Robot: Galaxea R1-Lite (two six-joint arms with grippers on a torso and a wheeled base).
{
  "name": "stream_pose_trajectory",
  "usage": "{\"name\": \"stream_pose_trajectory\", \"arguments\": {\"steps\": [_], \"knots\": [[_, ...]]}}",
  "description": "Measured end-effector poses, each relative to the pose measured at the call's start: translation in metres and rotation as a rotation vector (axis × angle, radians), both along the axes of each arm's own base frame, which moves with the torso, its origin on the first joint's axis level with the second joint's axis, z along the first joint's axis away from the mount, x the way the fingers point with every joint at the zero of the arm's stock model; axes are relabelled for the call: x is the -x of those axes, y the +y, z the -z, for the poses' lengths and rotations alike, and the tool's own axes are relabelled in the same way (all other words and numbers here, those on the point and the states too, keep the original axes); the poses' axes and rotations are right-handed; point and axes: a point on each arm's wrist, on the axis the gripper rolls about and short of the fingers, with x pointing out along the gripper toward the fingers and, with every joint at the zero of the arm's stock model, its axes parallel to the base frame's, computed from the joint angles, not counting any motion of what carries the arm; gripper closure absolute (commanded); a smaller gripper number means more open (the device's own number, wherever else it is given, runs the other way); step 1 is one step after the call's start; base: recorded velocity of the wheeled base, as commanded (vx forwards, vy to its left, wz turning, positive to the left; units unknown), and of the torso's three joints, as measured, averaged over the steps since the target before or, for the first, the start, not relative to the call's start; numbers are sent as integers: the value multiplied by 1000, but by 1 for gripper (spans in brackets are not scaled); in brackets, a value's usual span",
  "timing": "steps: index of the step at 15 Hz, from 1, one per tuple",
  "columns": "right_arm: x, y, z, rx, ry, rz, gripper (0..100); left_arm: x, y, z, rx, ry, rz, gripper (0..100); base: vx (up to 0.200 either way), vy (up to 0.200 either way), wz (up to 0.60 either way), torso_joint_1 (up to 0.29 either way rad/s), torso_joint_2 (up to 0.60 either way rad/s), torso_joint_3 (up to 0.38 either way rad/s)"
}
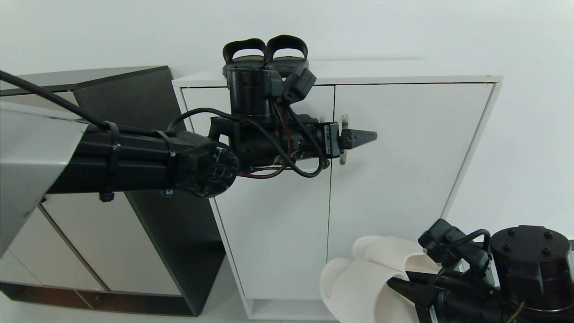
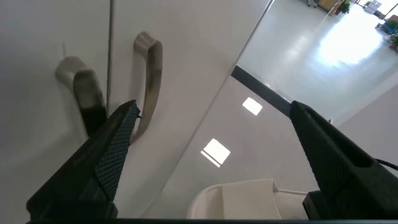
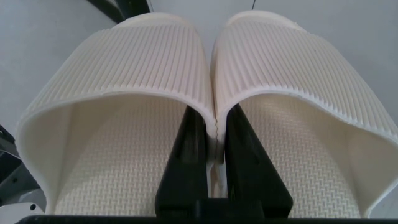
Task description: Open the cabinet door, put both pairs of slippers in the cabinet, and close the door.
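A white two-door cabinet (image 1: 403, 148) stands before me with both doors shut. Two metal handles (image 2: 149, 81) flank the centre seam. My left gripper (image 1: 365, 137) hangs open right in front of the right door's handle (image 1: 344, 120), one finger (image 2: 106, 162) close beside it, nothing held. A pair of black slippers (image 1: 265, 54) rests on the cabinet top. Low at the right, my right gripper (image 1: 401, 285) is shut on a pair of cream ribbed slippers (image 1: 363, 278), its fingers (image 3: 186, 155) pinching the two inner walls (image 3: 214, 118) together.
A dark cabinet with pale panels (image 1: 148, 103) stands close against the white cabinet's left side. The white cabinet has an open plinth gap (image 1: 287, 309) at floor level. Pale floor (image 2: 323, 56) stretches off to the right.
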Motion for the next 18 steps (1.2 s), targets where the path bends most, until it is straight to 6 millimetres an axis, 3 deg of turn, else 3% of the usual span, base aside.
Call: {"name": "stream_pose_trajectory", "arguments": {"steps": [8, 9, 14, 18], "knots": [[3, 3, 4, 10, 14, -26, 100, -18, -18, 12, -4, 5, 5, 0, 0, 0, 0, 0, 0, 0], [5, 4, 4, 11, 14, -33, 100, -18, -20, 13, -7, 9, 7, 100, 0, 0, 0, 0, 0, 0], [6, 6, 5, 7, 24, -58, 100, -15, -20, 13, -15, 16, 1, 100, 0, 0, 0, 0, 0, 0], [11, 4, 5, -21, 51, -122, 100, 3, -20, 7, -16, 16, 9, 100, 0, 0, 0, 0, 0, 0]]}}
